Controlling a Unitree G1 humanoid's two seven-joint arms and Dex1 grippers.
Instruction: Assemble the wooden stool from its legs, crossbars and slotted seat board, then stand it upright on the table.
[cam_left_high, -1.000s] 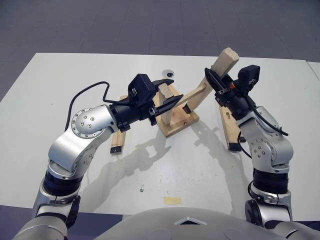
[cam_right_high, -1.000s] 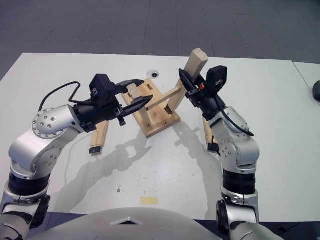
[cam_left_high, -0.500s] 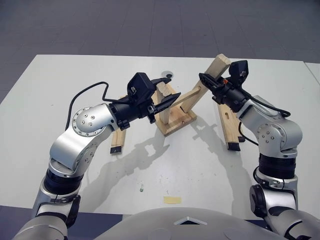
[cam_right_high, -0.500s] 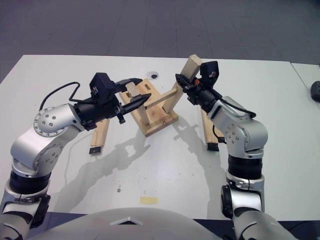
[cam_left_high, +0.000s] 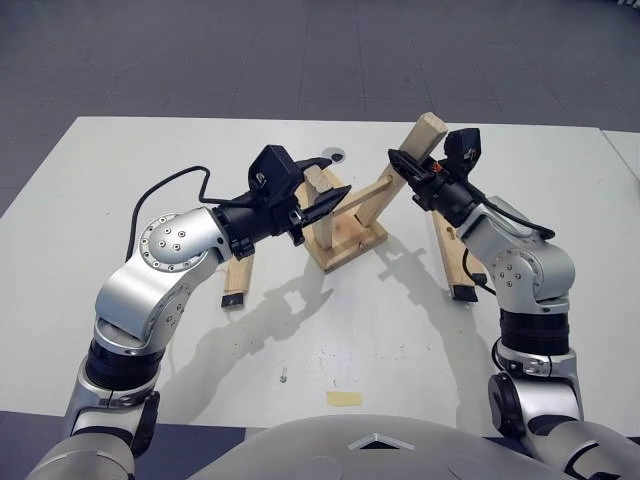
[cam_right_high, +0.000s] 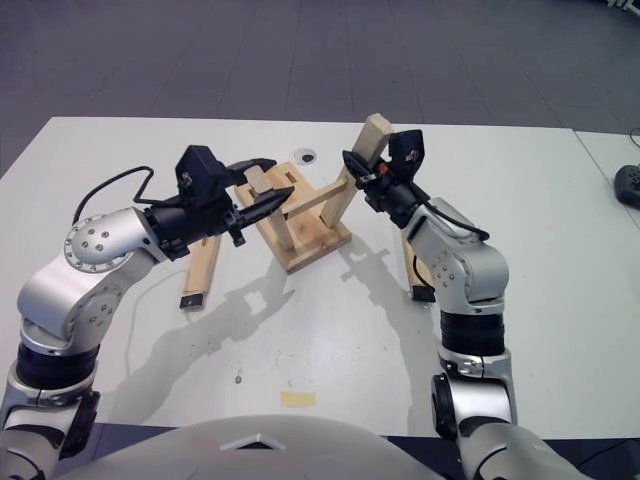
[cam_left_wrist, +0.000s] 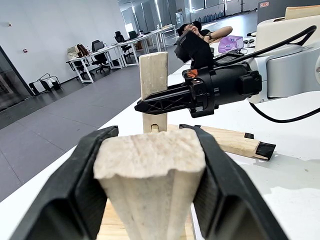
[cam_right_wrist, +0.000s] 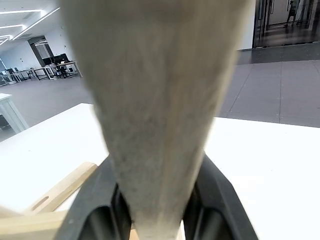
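One seat board (cam_left_high: 350, 242), two legs, left leg (cam_left_wrist: 150, 165) and right leg (cam_left_high: 428, 128), one crossbar (cam_left_high: 368, 197) between, three loose bars lying flat, left bar (cam_left_high: 236, 280) and two right bars (cam_left_high: 455, 268), one tape scrap (cam_left_high: 345, 399) by the table's (cam_left_high: 120, 180) front edge.

The slotted seat board (cam_left_high: 345, 245), a pale wooden square, lay flat on the desk (cam_left_high: 400, 340), turned cornerwise. An upright leg (cam_left_wrist: 150, 175) stood on it, its rough-cut top end clamped between the left fingers (cam_left_wrist: 80, 190). A thin crossbar (cam_left_high: 365, 198) ran from that leg, slanting upward, to a tilted leg (cam_left_high: 424, 132), which leaned with its top away from the board; the right fingers (cam_right_wrist: 95, 210) were closed around it. Whether its foot sat in a slot could not be told. Three loose pieces with dark ends lay flat: the left piece (cam_left_high: 238, 272) beside the board, the two right pieces (cam_left_high: 452, 258), one slotted, on the other side.
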